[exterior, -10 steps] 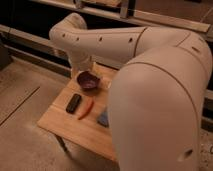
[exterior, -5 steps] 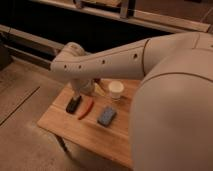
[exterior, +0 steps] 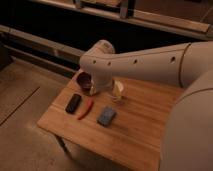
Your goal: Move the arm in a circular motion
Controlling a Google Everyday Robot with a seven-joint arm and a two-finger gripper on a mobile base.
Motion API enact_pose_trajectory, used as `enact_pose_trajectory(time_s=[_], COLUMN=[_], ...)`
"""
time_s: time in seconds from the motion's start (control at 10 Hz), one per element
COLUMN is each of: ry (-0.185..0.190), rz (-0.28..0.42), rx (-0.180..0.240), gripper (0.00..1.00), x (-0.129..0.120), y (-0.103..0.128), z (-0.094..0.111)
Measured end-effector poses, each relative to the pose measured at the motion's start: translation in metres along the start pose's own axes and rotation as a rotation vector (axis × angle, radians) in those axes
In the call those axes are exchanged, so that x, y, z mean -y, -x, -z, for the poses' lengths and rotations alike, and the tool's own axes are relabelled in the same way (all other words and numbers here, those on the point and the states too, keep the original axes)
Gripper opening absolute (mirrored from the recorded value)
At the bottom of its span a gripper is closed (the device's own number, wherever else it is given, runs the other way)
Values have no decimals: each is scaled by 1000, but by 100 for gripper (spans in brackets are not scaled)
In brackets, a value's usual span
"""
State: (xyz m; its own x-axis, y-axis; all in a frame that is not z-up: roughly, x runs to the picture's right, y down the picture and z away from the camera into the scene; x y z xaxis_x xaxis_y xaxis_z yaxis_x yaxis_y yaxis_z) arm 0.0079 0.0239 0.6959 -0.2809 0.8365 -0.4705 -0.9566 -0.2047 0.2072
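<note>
One heavy, rigid arm reached leftward over the counter, needing no grasp, its pincer partly hidden near the dark bowl, but open.

Gripper partly hidden behind elbow of cream-white tubular robot arm. Arm base cut off at right and bottom edges. Dark round bowl and pale cup partly covered by arm. Light wooden table: right end occluded, one leg visible.
</note>
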Motion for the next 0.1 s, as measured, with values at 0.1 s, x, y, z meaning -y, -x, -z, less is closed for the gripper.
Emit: enact_pose_trajectory(time_s=[0.1], ry=[2], rz=[0], rx=[-3], gripper=[80], x=[-1], y=[-1], z=[0])
